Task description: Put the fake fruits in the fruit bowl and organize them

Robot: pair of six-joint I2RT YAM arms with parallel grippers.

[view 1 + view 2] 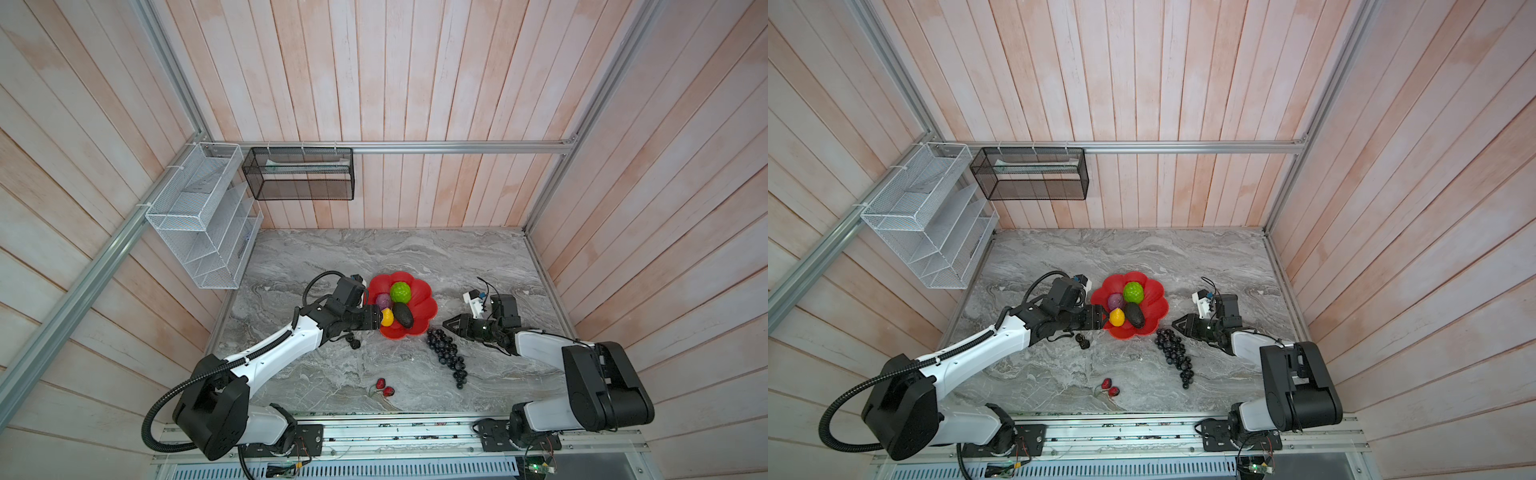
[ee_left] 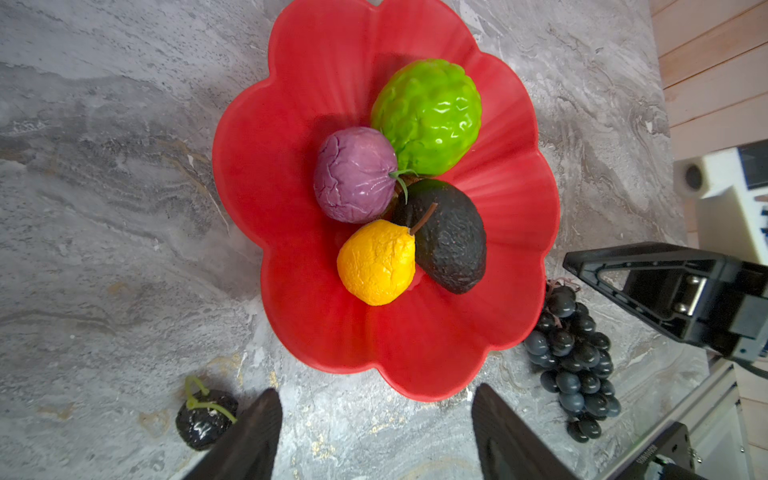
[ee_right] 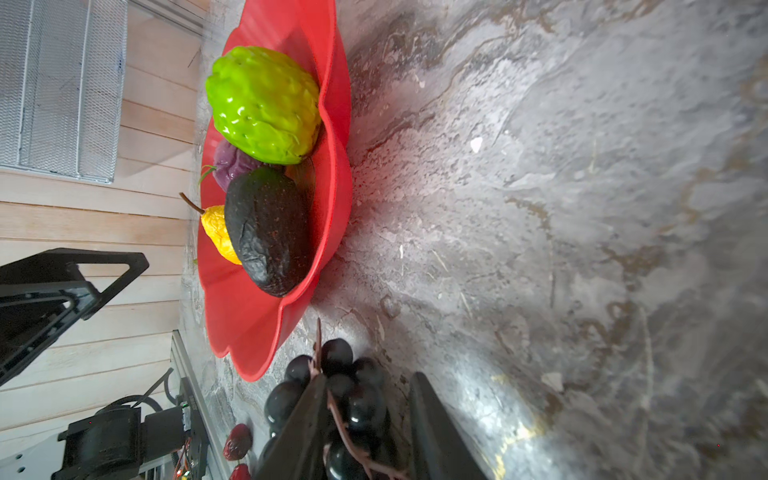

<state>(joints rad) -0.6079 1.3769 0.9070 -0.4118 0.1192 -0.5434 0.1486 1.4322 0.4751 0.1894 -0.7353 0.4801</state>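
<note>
Four fake fruits are already sitting inside the shallow glossy red flower-shaped bowl: bumpy green plastic ball, wrinkled purple round fruit, yellow lemon-like fruit with a brown stem and dark pebbled avocado, all touching one another mid-bowl. The long bunch of dark plastic grapes is lying on the grey marbled surface, its stem end just beside the bowl's rim on the right arm's side and the tail trailing away from the bowl. Small dark berries with a green stalk are lying near the rim on the left arm's side. Two red strawberries are lying well apart from the bowl, toward the robot's base.

The left claw is being held wide open with nothing in it, at the bowl's rim nearest the yellow fruit. The right claw is being held partly open, with its fingers just short of and above the stem end of the grape bunch; no firm hold is being shown yet.

The bunch is being judged light, floppy and slick-beaded. Round grapes are likely to slip out, so the brown stem or the tight top cluster is being judged the best hold. The tail is expected to dangle and may drag over the rim.
</note>
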